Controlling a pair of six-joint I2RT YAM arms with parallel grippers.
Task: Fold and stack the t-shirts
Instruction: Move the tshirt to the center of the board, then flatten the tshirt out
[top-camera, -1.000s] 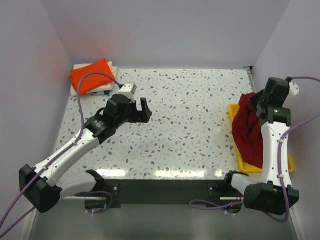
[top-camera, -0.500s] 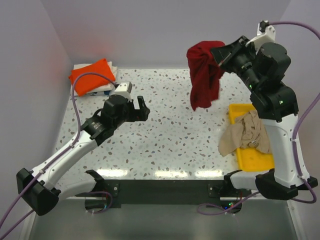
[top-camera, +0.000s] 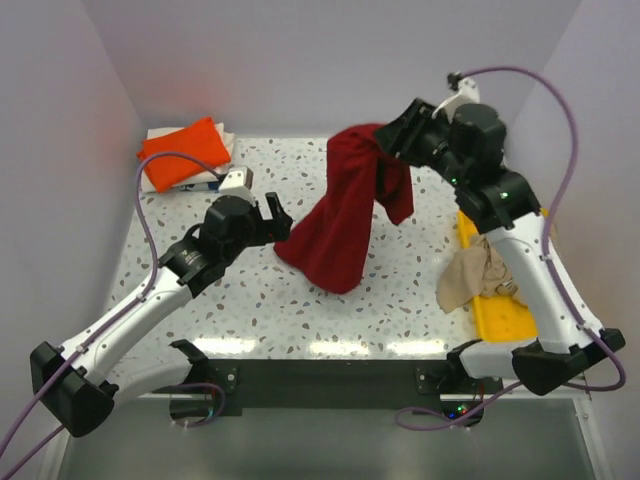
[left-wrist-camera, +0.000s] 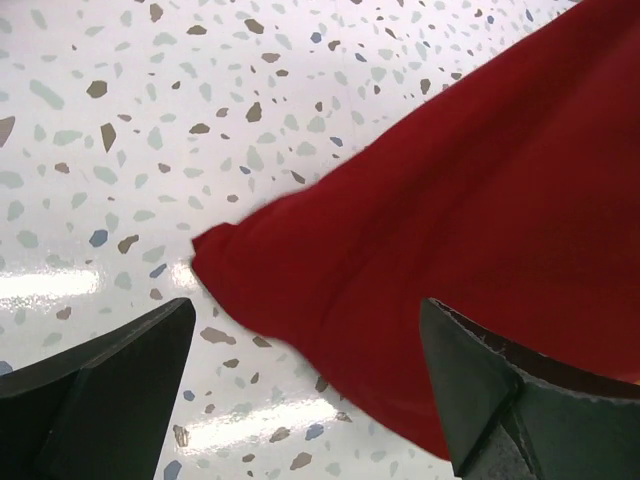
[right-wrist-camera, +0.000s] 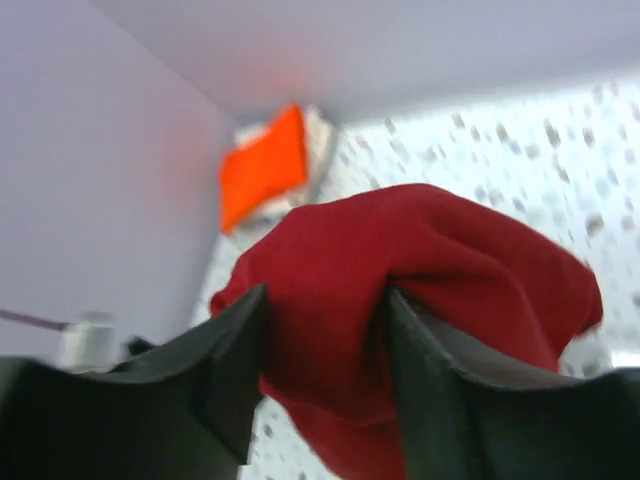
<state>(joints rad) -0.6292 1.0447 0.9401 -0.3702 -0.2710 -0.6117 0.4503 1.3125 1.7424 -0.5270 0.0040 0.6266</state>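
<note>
The dark red t-shirt (top-camera: 335, 225) hangs in a long bunch from my right gripper (top-camera: 395, 130), high over the table's middle, its lower end on the table. In the right wrist view the gripper (right-wrist-camera: 325, 300) is open, jaws apart, with red cloth (right-wrist-camera: 420, 240) still bunched between them. My left gripper (top-camera: 278, 215) is open just left of the shirt's lower end, whose corner (left-wrist-camera: 450, 220) lies below its spread fingers (left-wrist-camera: 305, 310). The folded orange t-shirt (top-camera: 180, 150) lies on a whitish one (top-camera: 228, 140) at the back left. A beige-tan t-shirt (top-camera: 475, 275) spills over the tray.
A yellow plastic tray (top-camera: 500, 315) stands at the table's right edge, near the right arm's base. Purple-white walls close in the table on the left, back and right. Speckled tabletop (top-camera: 300, 300) shows in front of the red shirt.
The right arm lifted the red shirt out of the tray, swung it left to the table's middle, and its jaws have parted. The beige shirt now shows. The left gripper barely moved.
</note>
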